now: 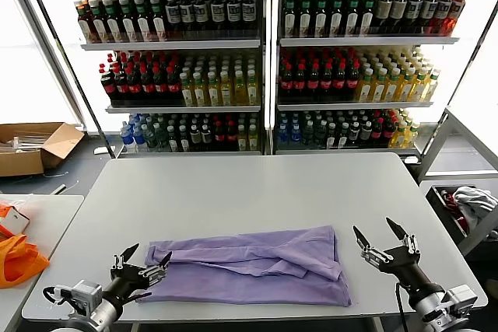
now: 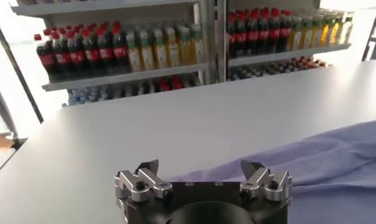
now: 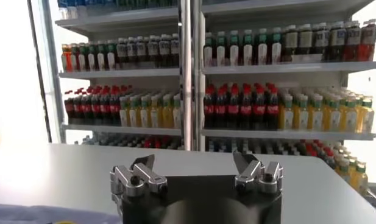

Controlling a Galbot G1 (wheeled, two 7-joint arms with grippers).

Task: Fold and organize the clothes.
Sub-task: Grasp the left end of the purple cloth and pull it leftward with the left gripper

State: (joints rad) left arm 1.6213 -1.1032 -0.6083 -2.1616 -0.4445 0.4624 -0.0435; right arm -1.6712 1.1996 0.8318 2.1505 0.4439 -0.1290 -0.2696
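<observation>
The lavender T-shirt [image 1: 253, 266] lies folded into a long flat band on the grey table [image 1: 249, 192], close to the table's near edge, and serves as the landmark here. Its fabric is rumpled through the middle, with a ridge of folds running toward its right end (no lettering or label shows on the side facing up).

At the T-shirt's left end sits the left gripper [image 1: 142, 260], its fingers spread wide with nothing between them, the tips just beside the cloth's edge; whether they touch it cannot be told. In the left wrist view the same left gripper [image 2: 203, 172] shows its fingers parted, the lavender T-shirt [image 2: 334, 158] stretching away past them over the table [image 2: 175, 122].

Off the T-shirt's right end, apart from the cloth, the right gripper [image 1: 383, 238] is raised above the table with its fingers wide and empty. The right wrist view shows the right gripper [image 3: 194, 165] open against bare tabletop.

To the left of the T-shirt, on a neighbouring table, lies an orange bag [image 1: 17, 258]. Farther left and back sits a cardboard box [image 1: 35, 148] on the floor. Beyond the T-shirt, past the table's far edge, stand shelves of bottled drinks [image 1: 264, 68].
</observation>
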